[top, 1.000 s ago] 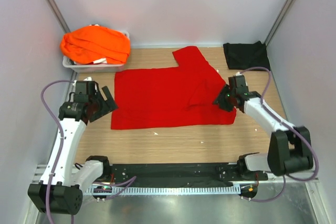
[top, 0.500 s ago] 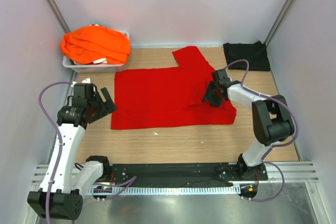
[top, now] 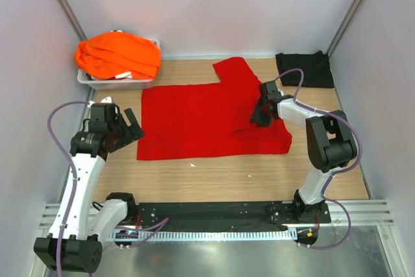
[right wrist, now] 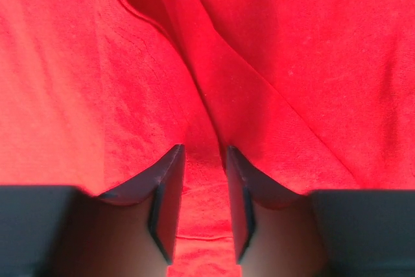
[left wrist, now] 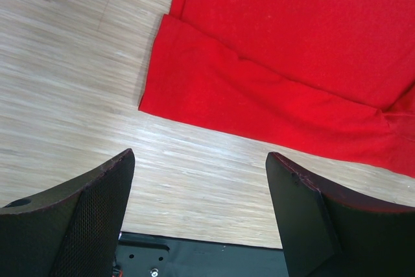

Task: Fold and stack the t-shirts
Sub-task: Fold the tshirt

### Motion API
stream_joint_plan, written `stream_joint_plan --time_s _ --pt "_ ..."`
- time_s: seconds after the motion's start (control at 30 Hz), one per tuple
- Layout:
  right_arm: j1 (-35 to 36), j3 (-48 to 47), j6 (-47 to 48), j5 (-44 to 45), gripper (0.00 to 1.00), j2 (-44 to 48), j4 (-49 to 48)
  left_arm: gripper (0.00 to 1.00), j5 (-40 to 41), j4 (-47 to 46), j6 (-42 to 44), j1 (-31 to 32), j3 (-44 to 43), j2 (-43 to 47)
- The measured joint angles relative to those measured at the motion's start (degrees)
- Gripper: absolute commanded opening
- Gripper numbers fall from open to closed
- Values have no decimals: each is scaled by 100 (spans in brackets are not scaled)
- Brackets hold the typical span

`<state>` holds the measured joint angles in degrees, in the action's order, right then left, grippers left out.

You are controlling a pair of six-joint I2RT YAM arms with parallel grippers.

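Table (left wrist: 65, 63) open beside red t-shirt (left wrist: 292, 30) edge; left gripper (left wrist: 200, 157) apart, right gripper (right wrist: 204, 152) slightly open at fold.

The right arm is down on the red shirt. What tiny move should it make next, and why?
Probably squeeze shut on the cloth. The right end effector sits on the red shirt, its fingers narrowly apart with a raised ridge of cloth between them, so a firm pinch seems the step needed before any folding.
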<state>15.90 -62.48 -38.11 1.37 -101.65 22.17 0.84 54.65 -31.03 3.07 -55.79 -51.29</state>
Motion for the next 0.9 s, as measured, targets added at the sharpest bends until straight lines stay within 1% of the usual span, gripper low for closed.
stream_joint_plan --time_s 0.07,0.1,0.17,0.2,0.33,0.47,0.63,0.7,0.73,0.77,0.8,0.83,0.87,0.9 --pt "0 0 44 -7 18 -2 9 83 0 0 0 0 0 7" --pt "0 0 52 -9 11 -2 7 83 0 0 0 0 0 9" --pt "0 -2 52 -28 8 -2 9 83 0 0 0 0 0 9" --pt "0 -7 50 -35 5 -2 15 83 0 0 0 0 0 9" --pt "2 -181 59 -114 3 -2 107 83 0 0 0 0 0 11" --pt "66 -695 66 -225 2 -35 256 83 2 0 0 0 0 22" --pt "201 -1316 66 -380 2 -304 247 83 11 0 0 0 0 37" --pt "254 -1530 66 -439 6 -485 271 83 15 0 0 0 0 37" --pt "282 -1628 66 -466 9 -595 275 83 17 0 0 0 0 37" --pt "308 -1731 66 -496 26 -713 286 83 17 0 0 0 0 37" --pt "328 -1832 63 -544 33 -826 297 83 17 0 0 0 0 37" --pt "352 -1954 92 -603 39 -951 313 83 17 0 0 0 0 37" --pt "372 -2063 129 -667 48 -1080 310 83 17 0 0 0 0 39" --pt "391 -2181 181 -741 50 -1202 315 83 20 0 0 0 0 37"
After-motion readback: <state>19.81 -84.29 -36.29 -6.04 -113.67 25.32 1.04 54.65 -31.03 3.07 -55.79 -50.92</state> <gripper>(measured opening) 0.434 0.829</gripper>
